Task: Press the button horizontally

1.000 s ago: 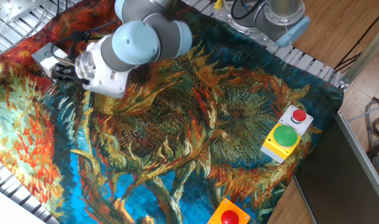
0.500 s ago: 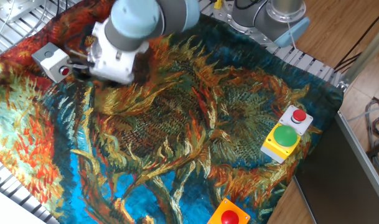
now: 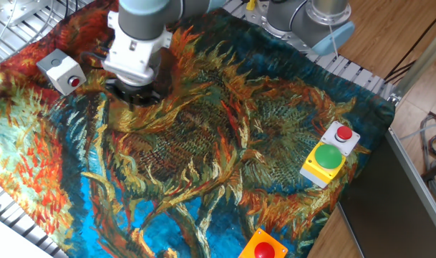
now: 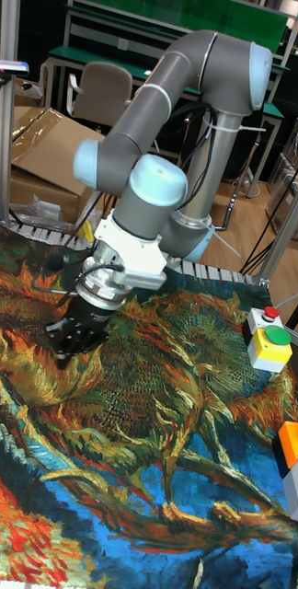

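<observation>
An orange box [image 3: 262, 247] sits at the near edge of the cloth-covered tabletop [image 3: 225, 143], and a yellow box [image 3: 324, 162] lies further right. The hand [image 3: 135, 94] hangs just right of the button [image 3: 74, 82], apart from it. Its fingers are together.

Cloth [image 3: 225, 136] under the gripper [image 4: 73, 342]: painted sunflower pattern in orange, ochre, dark green and bright blue. Gripper: black, on a white wrist and grey arm [image 4: 167, 83] with pale blue caps. Beside it: light grey box [image 3: 59, 68], red button [image 3: 74, 82]. Far from it: yellow box [image 3: 323, 165], green button; orange box [image 3: 262, 246], red dome.
</observation>
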You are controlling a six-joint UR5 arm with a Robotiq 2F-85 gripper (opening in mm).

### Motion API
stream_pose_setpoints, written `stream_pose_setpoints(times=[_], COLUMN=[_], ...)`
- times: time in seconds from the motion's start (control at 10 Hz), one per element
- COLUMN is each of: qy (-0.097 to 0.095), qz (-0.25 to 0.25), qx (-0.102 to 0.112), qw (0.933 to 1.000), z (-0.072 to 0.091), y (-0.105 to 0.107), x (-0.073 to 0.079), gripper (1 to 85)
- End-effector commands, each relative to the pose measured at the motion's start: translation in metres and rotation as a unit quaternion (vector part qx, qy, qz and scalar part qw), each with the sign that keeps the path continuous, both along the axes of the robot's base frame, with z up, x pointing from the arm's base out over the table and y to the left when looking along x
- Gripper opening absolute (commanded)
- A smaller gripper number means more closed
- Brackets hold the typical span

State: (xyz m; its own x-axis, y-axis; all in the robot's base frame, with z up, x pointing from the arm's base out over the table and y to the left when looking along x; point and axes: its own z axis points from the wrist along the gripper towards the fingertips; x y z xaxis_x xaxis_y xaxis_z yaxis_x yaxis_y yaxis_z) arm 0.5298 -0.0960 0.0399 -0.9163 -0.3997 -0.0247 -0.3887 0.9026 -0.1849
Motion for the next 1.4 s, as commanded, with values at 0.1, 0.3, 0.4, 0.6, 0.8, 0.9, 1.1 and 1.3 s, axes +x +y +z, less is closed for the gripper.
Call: stream_pose_setpoints(times=[0.1, 0.3, 0.4, 0.6, 0.8, 0.9, 1.1, 1.3], qy=[-0.016, -0.028, -0.022, -0.028, -0.030, -0.030, -0.022, -0.016], qz=[-0.040, -0.003, -0.002, 0.019, 0.017, 0.001, -0.058, -0.069], qx=[0.058, 0.084, 0.087, 0.082, 0.108, 0.120, 0.145, 0.151], qw=[0.9974, 0.9961, 0.9959, 0.9961, 0.9935, 0.9924, 0.9876, 0.9860], z=[0.005, 0.023, 0.024, 0.020, 0.021, 0.021, 0.021, 0.034], y=[0.032, 0.072, 0.073, 0.061, 0.075, 0.079, 0.089, 0.098], x=[0.002, -0.007, -0.012, -0.005, -0.004, -0.005, -0.010, -0.016], gripper=[1.3, 1.3, 1.3, 1.3, 1.3, 1.3, 1.3, 1.3])
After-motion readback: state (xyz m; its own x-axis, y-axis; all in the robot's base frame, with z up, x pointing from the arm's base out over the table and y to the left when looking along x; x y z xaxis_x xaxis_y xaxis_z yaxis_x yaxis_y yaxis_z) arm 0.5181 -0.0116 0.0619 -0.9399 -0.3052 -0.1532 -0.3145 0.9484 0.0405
